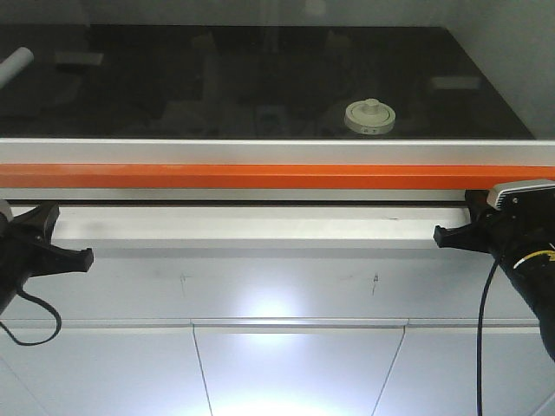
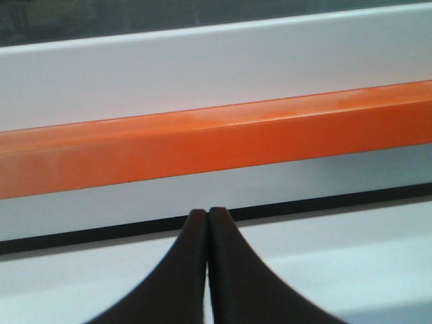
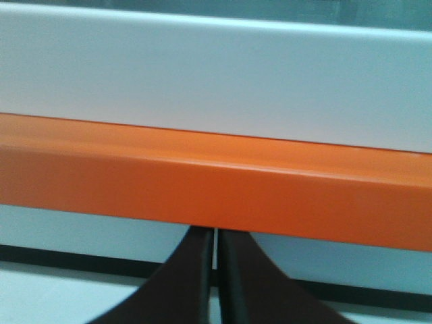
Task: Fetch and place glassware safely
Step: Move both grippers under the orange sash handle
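The glassware (image 1: 369, 117), a squat clear jar with a cream-white knobbed lid, stands on the black worktop (image 1: 217, 87) behind the orange bar, right of centre. It appears only in the front view. My left gripper (image 1: 52, 211) (image 2: 206, 213) hangs low at the left, in front of the white sill, fingers pressed together on nothing. On the right, my right gripper (image 1: 473, 198) (image 3: 214, 233) sits just under the orange bar, also shut and empty with only a hairline slit between its fingers. Both are well short of the jar.
An orange bar (image 1: 260, 176) with a white frame (image 1: 260, 149) above it runs across the front of the worktop. A white ledge (image 1: 260, 225) lies below it. A white cylindrical tube (image 1: 16, 62) rests at the far back left.
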Available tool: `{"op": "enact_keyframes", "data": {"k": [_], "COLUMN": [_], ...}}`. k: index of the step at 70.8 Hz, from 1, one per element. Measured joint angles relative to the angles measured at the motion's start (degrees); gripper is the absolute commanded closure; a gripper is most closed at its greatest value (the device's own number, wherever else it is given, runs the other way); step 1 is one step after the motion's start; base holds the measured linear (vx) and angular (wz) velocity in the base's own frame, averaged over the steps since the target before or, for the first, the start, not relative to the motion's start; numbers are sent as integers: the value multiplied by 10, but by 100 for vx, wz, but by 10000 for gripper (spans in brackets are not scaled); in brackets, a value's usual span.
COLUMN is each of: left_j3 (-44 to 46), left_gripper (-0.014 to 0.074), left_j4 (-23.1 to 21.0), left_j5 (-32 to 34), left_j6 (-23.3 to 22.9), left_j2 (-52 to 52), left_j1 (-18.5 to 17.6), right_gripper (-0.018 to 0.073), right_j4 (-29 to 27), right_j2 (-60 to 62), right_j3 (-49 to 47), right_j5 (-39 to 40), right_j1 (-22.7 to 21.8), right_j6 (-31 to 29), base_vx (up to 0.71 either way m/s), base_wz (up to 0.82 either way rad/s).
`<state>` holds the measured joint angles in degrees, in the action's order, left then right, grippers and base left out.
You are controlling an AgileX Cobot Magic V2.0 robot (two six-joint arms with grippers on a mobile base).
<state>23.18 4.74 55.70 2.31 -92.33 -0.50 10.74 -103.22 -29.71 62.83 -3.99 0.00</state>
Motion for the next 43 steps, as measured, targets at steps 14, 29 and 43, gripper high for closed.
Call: {"op": "enact_keyframes", "data": {"k": [14,29,43], "left_j3": [30,66,83], "left_gripper": [603,603,603], "left_j4": [0,-2,-13], "left_j5": [5,14,16], "left_j6": [1,9,11], "left_j2": [-50,-80,-83], "left_j1": [0,0,0], "right_gripper": [563,563,563], "right_j4": [0,0,0], "right_j2": [0,0,0], "right_j3": [0,0,0], "right_j5": [0,1,1], "right_j1": [0,0,0], "right_j6": [0,0,0], "base_vx": [0,0,0], "base_wz": [0,0,0]}}
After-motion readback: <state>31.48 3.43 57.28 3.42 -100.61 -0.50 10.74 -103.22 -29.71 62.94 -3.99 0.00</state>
